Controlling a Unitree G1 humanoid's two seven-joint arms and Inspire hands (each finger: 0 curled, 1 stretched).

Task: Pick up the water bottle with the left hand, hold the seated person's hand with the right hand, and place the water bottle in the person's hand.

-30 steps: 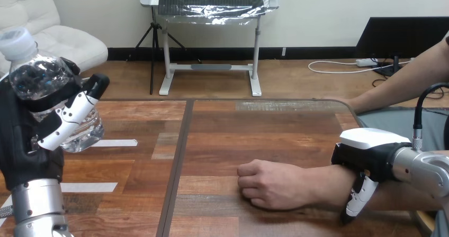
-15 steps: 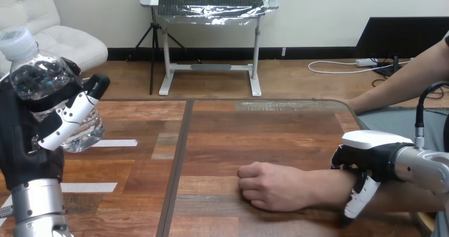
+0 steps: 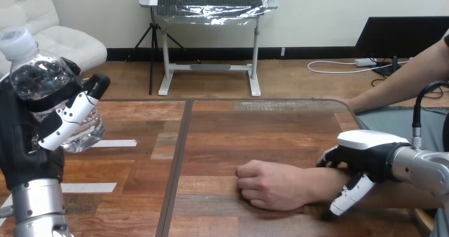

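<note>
A clear water bottle (image 3: 39, 78) with a white cap is raised at the far left, well above the table, with my left hand (image 3: 32, 136) shut round it. The person's hand (image 3: 272, 184) rests as a fist on the table at lower centre, its forearm running off to the right. My right hand (image 3: 365, 155) lies over that forearm near the wrist, with fingers showing on the far side and the thumb (image 3: 344, 197) curled down on the near side, and it is opening from the wrist.
The wooden table (image 3: 249, 131) has a dark seam (image 3: 177, 163) running front to back and strips of white tape (image 3: 114, 143) at the left. The person's other arm (image 3: 402, 83) rests at the table's far right corner.
My right hand has slid a little along the forearm toward the fist, and its fingers now show on the far side. The left hand and bottle have stayed still.
</note>
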